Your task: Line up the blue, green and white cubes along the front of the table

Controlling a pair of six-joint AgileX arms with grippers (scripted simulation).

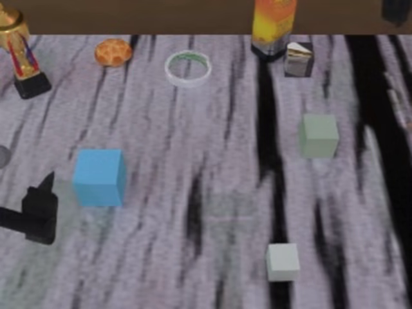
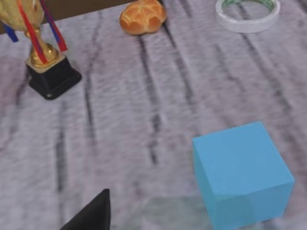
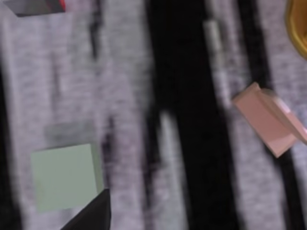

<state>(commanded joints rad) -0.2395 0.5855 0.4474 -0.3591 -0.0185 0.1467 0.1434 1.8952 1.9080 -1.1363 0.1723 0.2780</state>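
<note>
Top view: blue cube (image 1: 99,177) upright, square-on, beside left tool (image 1: 40,207).

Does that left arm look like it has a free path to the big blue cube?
Probably yes. The left pincer sits just beside the blue cube at the table's left, with only bare table between them. The trophy and bread roll stand farther back.

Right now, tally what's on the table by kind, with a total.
Cubes: 3 (blue cube, green cube, white cube)
Trophy: 1
Bread roll: 1
Tape ring: 1
Orange-yellow carton: 1
Small shiny block: 1
Pink wedge-shaped block, right wrist view only: 1
Gold round object, right wrist view only: 1
Total: 10
</note>
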